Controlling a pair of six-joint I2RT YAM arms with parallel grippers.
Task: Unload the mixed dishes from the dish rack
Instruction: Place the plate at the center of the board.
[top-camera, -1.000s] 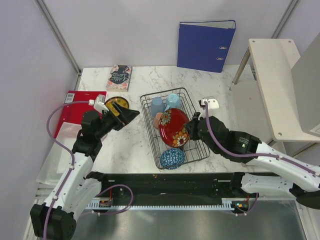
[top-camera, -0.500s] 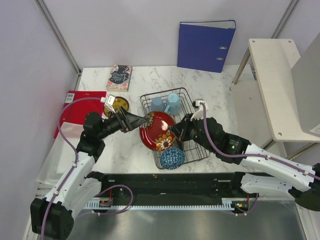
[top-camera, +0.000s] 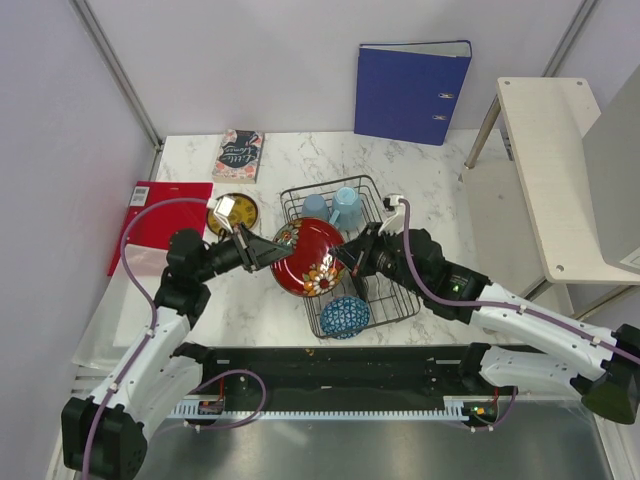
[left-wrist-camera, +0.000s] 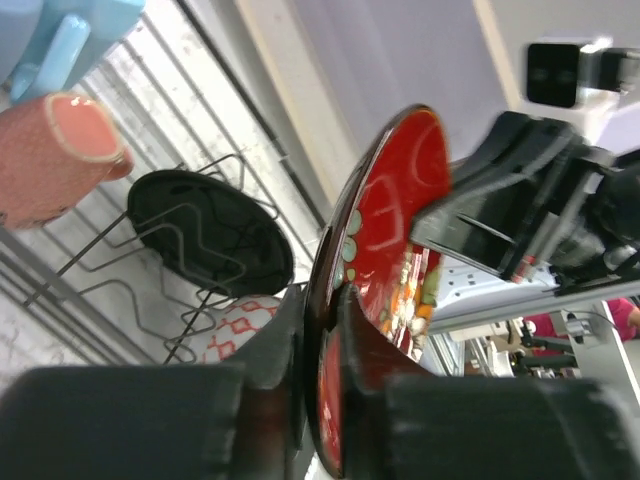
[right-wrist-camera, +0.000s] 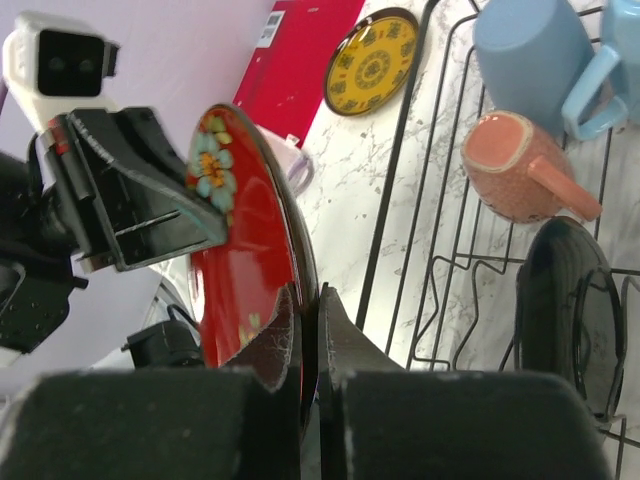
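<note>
A glossy round red plate (top-camera: 310, 258) with painted flowers hangs tilted over the left side of the black wire dish rack (top-camera: 300, 188). The left gripper (top-camera: 272, 252) and right gripper (top-camera: 350, 256) each pinch its rim. The rack holds smooth blue mugs (top-camera: 335, 206), a salmon cup (right-wrist-camera: 515, 165), a black shallow dish (right-wrist-camera: 570, 315) and a net-patterned bowl (top-camera: 345, 316). A yellow plate (top-camera: 232, 213) lies on the marble worktop (top-camera: 260, 295).

Blue binder (top-camera: 412, 92) upright against wall; book (top-camera: 238, 155), red folder (top-camera: 150, 230) on marble table (top-camera: 420, 165)

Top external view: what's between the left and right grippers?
The red floral plate. The left gripper pinches its left rim and the right gripper pinches the opposite rim. The top view shows this, and both wrist views confirm it.
</note>
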